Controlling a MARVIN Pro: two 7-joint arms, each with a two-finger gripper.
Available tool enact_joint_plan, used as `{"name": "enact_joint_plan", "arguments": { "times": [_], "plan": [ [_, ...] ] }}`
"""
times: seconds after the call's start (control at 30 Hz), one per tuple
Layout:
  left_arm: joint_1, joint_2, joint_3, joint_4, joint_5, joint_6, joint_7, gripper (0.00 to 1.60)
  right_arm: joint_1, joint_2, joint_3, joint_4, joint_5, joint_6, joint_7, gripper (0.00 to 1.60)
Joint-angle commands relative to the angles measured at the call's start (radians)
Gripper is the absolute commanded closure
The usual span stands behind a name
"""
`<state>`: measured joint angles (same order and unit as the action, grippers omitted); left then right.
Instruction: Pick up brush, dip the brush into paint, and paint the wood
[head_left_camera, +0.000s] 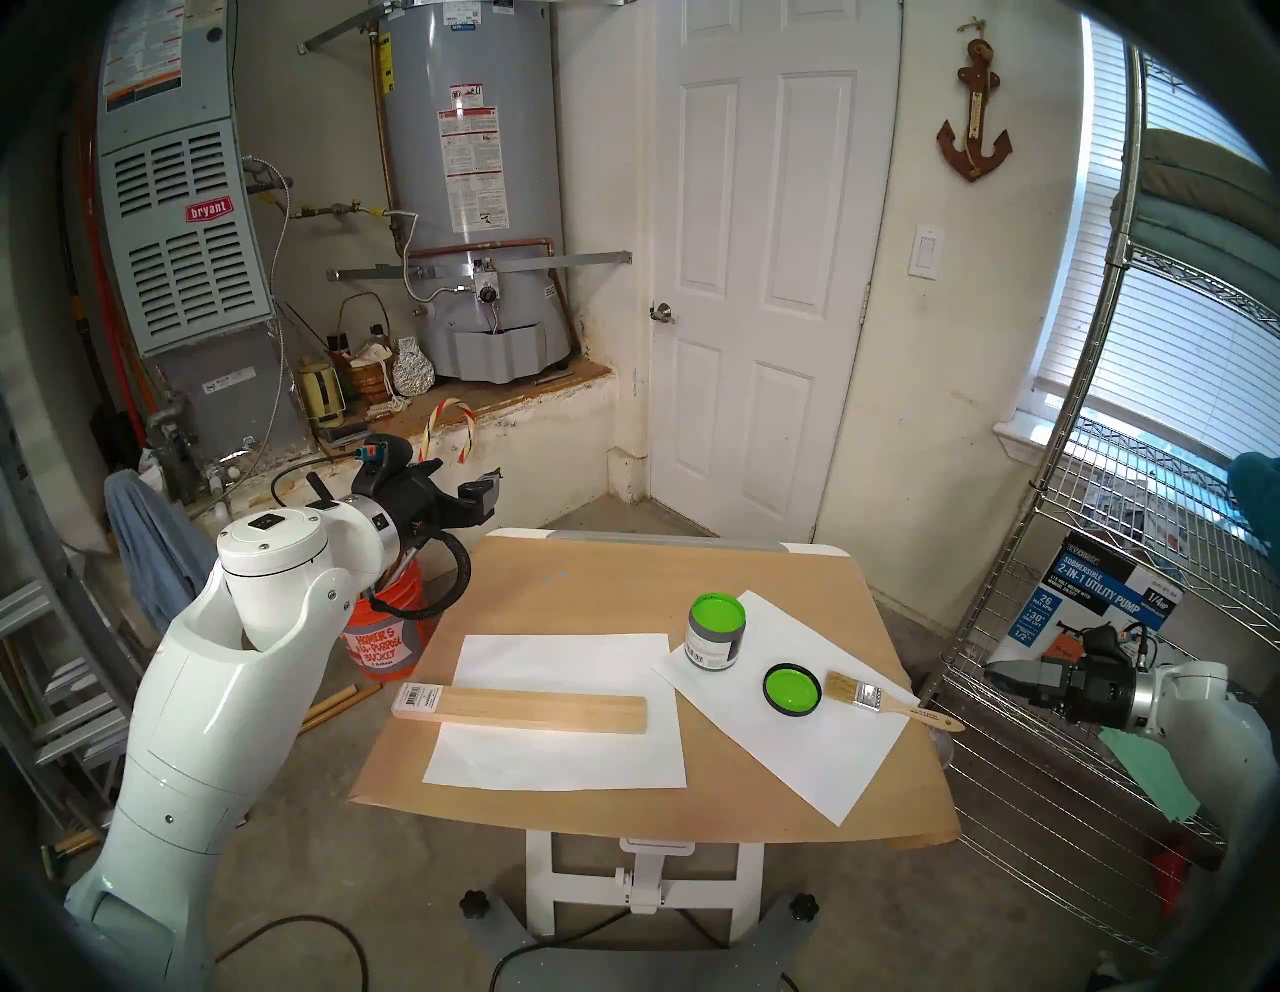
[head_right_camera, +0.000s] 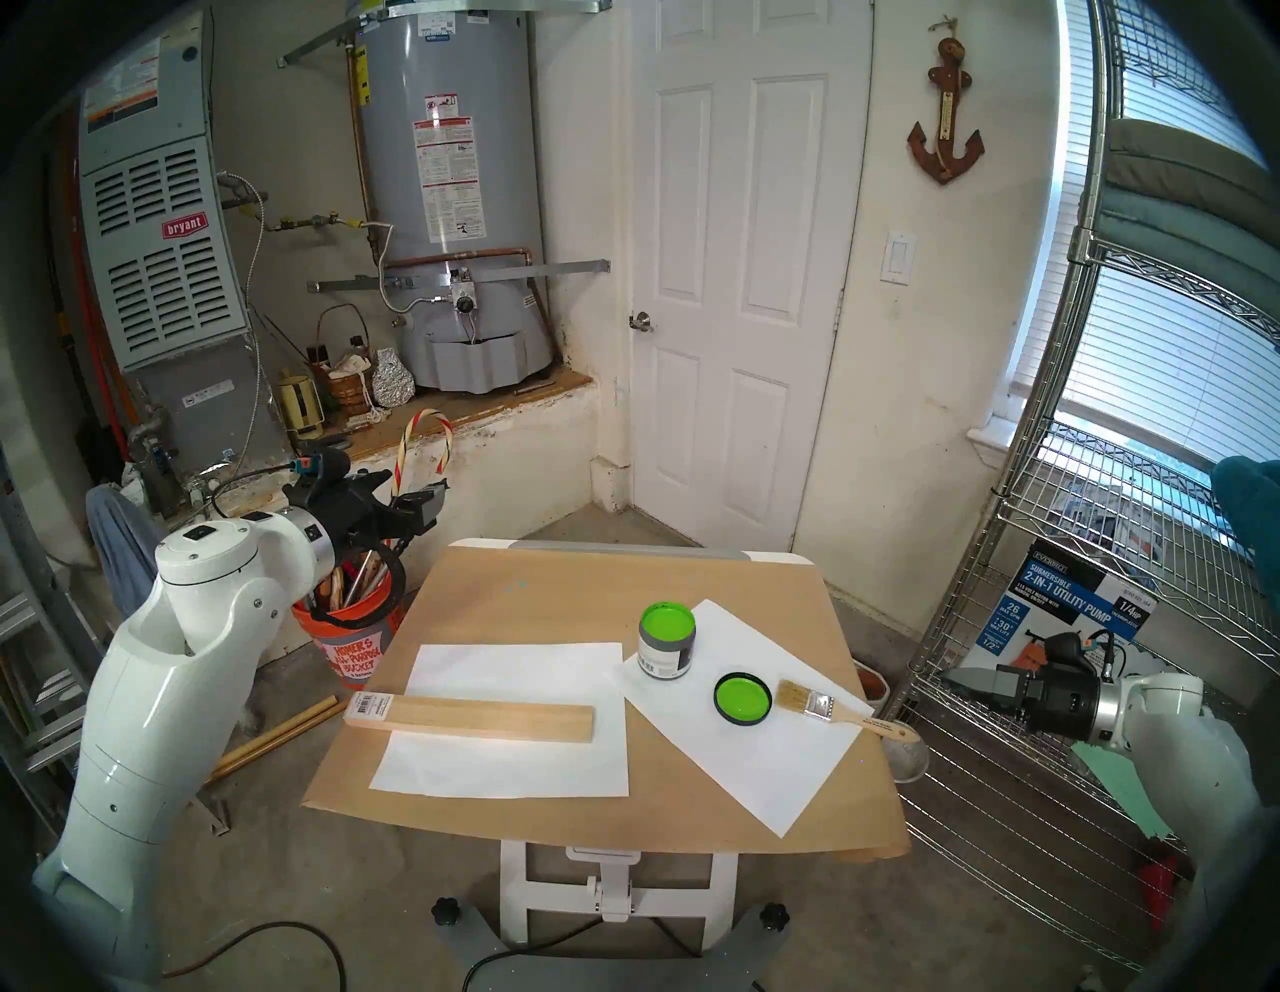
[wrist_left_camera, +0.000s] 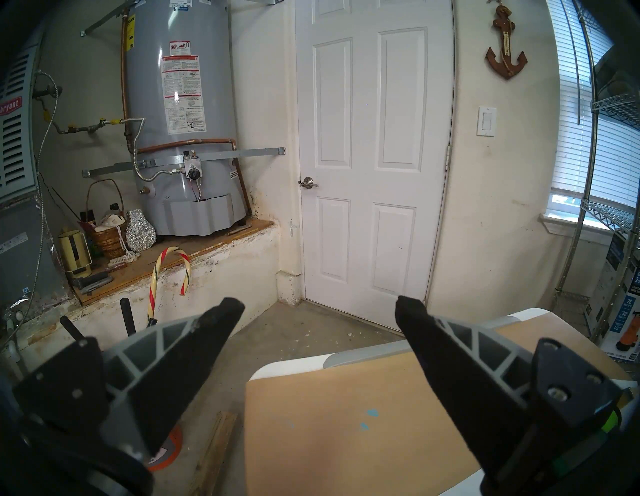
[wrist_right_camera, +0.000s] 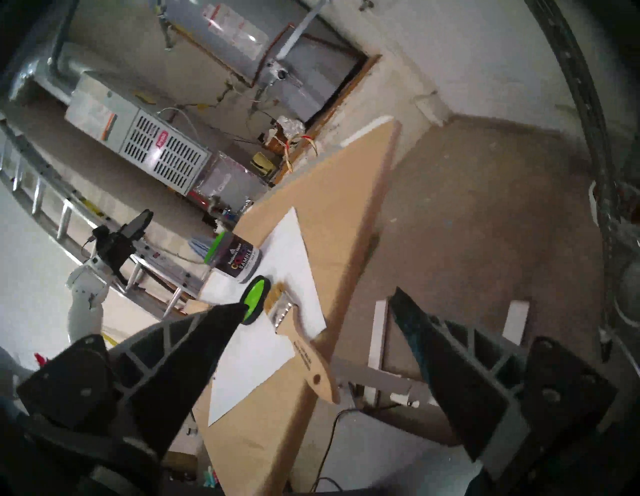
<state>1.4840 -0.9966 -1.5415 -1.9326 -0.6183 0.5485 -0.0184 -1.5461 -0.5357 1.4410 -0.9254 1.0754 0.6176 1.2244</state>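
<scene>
1. Current step: the pick-up is not yet done. The brush (head_left_camera: 890, 697) lies untouched on a white paper sheet (head_left_camera: 824, 755) at the right side of the table (head_left_camera: 623, 568).

2. Right gripper (wrist_right_camera: 317, 306): my jaws stand wide apart and hold nothing. In the head view this gripper hangs off the table's right edge, near the handle end but apart from it, pointing toward the table.

3. Left gripper (wrist_left_camera: 320, 304): jaws also spread, empty, raised beyond the table's far left corner and facing the door (wrist_left_camera: 374, 156). It has no part in this step.

4. Next move, as I judge it: advance the right gripper to the handle and close across its narrow sides. The handle tip overhangs the table edge, which should allow a grasp without scraping the paper.

5. Brush condition: flat, with pale tan bristles that look dry, a silver ferrule and a light wooden handle bearing black print. The bristles point toward the jar lid (head_left_camera: 793, 688), just beside it.

6. Paint (head_left_camera: 718, 615): bright lime green, in an open sample jar standing on the same sheet behind the lid, whose upturned inside is also green.

7. Wood (head_left_camera: 526, 706): a long pale board lying flat on a second paper sheet (head_left_camera: 554, 762), barcode sticker at its left end, with no paint showing on it.
</scene>
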Motion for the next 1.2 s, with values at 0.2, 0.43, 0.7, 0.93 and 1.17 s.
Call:
{"name": "enact_joint_plan", "arguments": {
  "times": [0.2,0.43,0.7,0.93,1.17],
  "plan": [
    [-0.009,0.002,-0.01,-0.017,-0.002,-0.003,0.0,0.0,-0.101,0.002,0.074,-0.139,0.135,0.164,-0.107,0.0],
    [-0.009,0.002,-0.01,-0.018,-0.002,-0.003,0.001,0.0,-0.152,0.003,0.101,-0.178,0.167,0.184,-0.142,0.0],
    [-0.009,0.002,-0.01,-0.018,-0.002,-0.003,0.001,0.0,-0.198,-0.013,0.128,-0.2,0.187,0.171,-0.168,0.0],
    [-0.009,0.002,-0.01,-0.018,-0.002,-0.003,0.001,0.0,-0.2,-0.03,0.133,-0.207,0.188,0.162,-0.177,0.0],
    [-0.009,0.002,-0.01,-0.018,-0.002,-0.003,0.001,0.0,-0.196,-0.043,0.128,-0.213,0.184,0.165,-0.187,0.0]
  ]
}}
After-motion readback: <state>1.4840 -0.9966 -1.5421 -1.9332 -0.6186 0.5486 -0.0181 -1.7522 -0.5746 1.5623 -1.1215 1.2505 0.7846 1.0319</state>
